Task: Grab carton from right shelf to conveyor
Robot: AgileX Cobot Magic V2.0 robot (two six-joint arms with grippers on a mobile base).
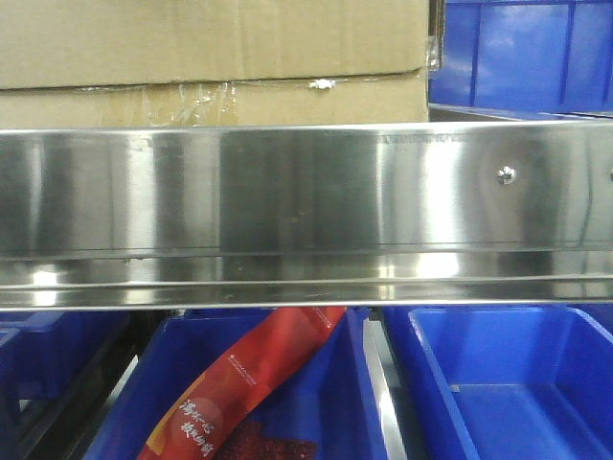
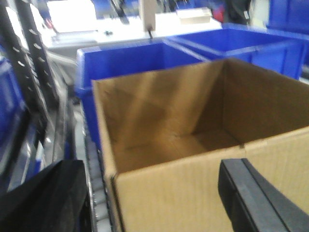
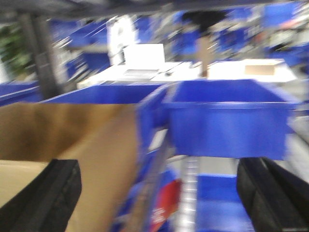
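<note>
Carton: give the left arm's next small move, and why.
Probably ease the left gripper forward onto the left side wall of the carton, then close: the jaws are wide open, framing that wall, gripping nothing, and the carton sits behind the shelf rail.

Carton (image 1: 211, 43): plain brown corrugated, top left, behind and above rail; upper and lower parts cut off.
Clear tape (image 1: 187, 101): crinkled, along carton's lower seam.
White speck (image 1: 322, 84): on seam, right of tape.
Right shelf (image 1: 287, 192): shiny stainless-steel front rail spanning full width.
Screw head (image 1: 506, 174): small, on rail, right side.
Upper blue bin (image 1: 522, 57): top right, beside carton.
Lower blue bins: middle (image 1: 340, 402), right (image 1: 517, 383), under rail.
Red packet (image 1: 239, 383): white characters, lying diagonal in middle bin.
</note>
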